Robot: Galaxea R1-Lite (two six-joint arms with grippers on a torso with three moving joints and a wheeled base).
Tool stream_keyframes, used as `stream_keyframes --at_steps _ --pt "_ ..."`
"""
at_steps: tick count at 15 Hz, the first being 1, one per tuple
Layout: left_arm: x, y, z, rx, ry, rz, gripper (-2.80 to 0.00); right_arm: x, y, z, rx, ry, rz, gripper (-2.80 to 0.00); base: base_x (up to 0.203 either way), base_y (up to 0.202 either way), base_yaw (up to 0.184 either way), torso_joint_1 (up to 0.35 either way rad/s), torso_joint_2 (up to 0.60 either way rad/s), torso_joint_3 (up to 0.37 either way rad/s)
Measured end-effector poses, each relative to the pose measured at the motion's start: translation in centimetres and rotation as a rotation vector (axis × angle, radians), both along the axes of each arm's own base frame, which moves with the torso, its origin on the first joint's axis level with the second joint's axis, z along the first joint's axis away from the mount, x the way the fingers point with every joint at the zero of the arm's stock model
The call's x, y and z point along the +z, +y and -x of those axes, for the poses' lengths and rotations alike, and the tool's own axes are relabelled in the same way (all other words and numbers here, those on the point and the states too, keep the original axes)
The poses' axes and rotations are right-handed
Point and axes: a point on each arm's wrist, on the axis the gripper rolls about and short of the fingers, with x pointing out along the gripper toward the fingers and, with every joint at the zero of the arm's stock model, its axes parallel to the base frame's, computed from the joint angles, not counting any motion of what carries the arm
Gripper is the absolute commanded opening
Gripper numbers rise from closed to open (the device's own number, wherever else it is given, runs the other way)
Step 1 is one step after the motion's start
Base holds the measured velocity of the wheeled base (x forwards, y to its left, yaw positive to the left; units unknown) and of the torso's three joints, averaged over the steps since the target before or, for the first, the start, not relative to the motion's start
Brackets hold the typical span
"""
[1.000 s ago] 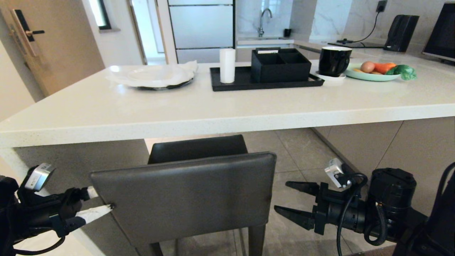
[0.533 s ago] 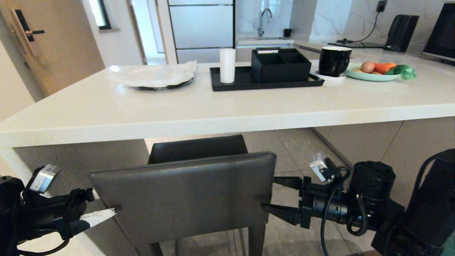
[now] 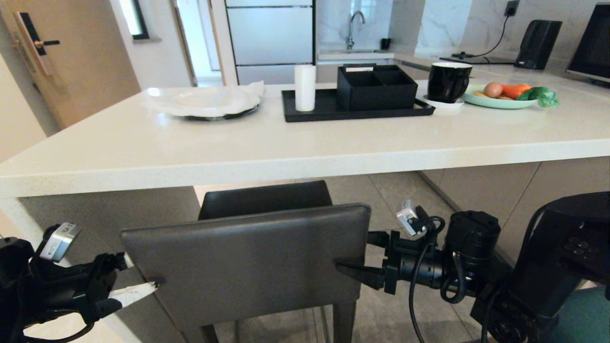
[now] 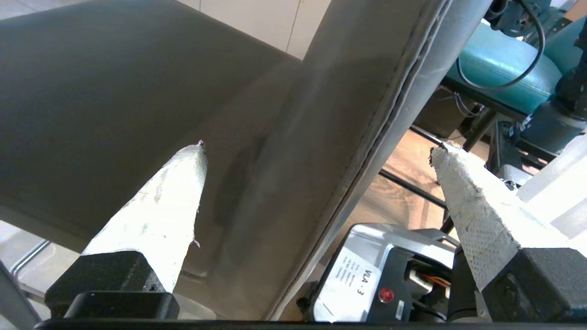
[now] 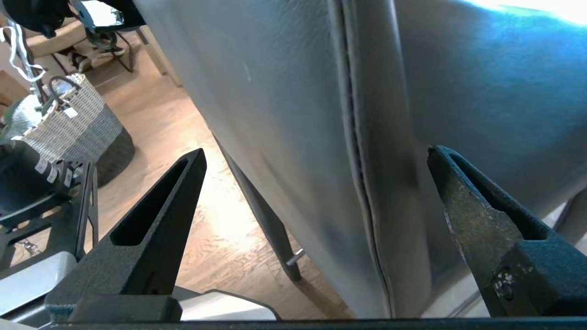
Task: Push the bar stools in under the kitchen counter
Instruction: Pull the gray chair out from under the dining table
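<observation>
Left wrist view first: the left gripper [image 4: 316,146] has its white-wrapped jaws spread wide, straddling the edge of the grey leather square-backed bar stool [image 4: 321,114], one finger in front of the backrest over the seat, the other behind it. The jaws are not clamped on the leather. Past the backrest, a teal cushioned seat [image 4: 495,68] shows in the background.

Right wrist view, and it is the mirror picture: the right gripper [image 5: 316,151] stands with black jaws wide apart, the stitched side edge of the grey backrest running between them, gaps on both sides. A woven basket [image 5: 78,119] sits on the wooden floor beyond.

Head view gives the full layout. The left gripper [image 3: 140,278] is at the backrest's left edge, low down, and the right gripper [image 3: 357,259] is at the right edge, its near finger overlapping the panel. The grey stool [image 3: 248,262] stands just in front of the long white stone-like worktop [image 3: 286,147], with its dark seat already under the slab's thick edge and the backrest still out on the robot's side. On the worktop sit a black tray [image 3: 333,112] with a white cup, a black divided box, a black mug and a plate of vegetables.
</observation>
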Motion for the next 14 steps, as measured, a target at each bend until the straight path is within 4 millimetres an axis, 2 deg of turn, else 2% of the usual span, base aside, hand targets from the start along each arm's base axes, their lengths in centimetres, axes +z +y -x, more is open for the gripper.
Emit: stream_keyframes --at_steps 5,14 --pt "-0.28 -0.24 -0.07 -0.009 0.007 0.002 0.0 -0.43 0.69 0.21 0.019 0.007 0.006 0.0 -0.025 0.0 0.0 0.001 0.0 0.0" --pt "-0.51 -0.8 -0.02 -0.031 0.018 0.007 0.0 -0.63 0.69 0.31 0.018 0.014 0.012 0.0 -0.195 0.0 -0.002 0.001 0.0 0.001"
